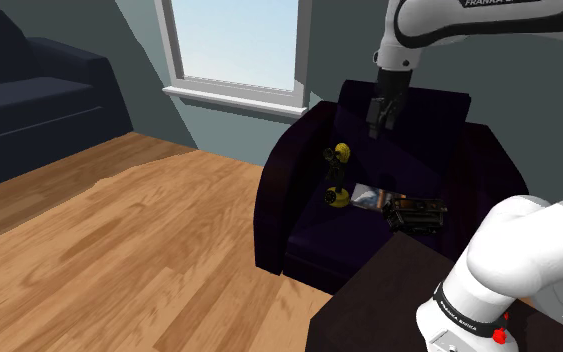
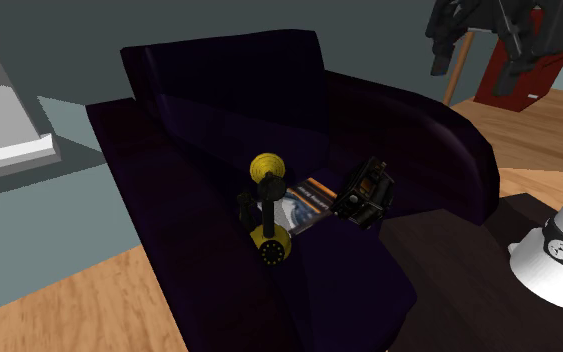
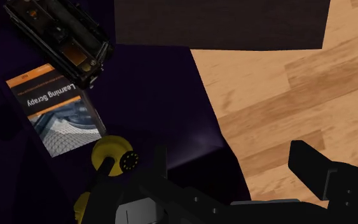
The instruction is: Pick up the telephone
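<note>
Yellow-and-black telephone [image 1: 339, 176] stands on armchair [image 1: 279, 222] seat near one armrest, end effector [image 1: 381, 115] spread wide, empty, above the armchair seat, telephone below, well apart.

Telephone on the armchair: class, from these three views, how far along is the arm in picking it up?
Done: nothing lifted yet; the telephone rests on the seat of the armchair, next to a book. In hand: the gripper hangs above the chair, fingers apart, holding nothing. Left: probably to lower onto the telephone, close the fingers on it and raise it.
</note>
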You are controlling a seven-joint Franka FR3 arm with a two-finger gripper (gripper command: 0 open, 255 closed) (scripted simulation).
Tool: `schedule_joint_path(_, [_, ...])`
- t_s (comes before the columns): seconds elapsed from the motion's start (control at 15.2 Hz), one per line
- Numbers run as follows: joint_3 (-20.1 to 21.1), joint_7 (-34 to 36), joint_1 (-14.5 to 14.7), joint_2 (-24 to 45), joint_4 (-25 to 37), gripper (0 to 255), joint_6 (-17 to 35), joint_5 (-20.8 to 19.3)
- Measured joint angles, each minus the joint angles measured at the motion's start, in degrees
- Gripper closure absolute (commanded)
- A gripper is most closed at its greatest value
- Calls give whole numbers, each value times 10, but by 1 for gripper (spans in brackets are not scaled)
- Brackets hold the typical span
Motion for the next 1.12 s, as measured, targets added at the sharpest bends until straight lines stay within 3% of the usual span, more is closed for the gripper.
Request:
schedule_joint_path(0.53, [-67,-71,-4,139,21,0,119,0])
schedule_joint_path(1.12, [-122,-164,-6,335,111,0,216,60])
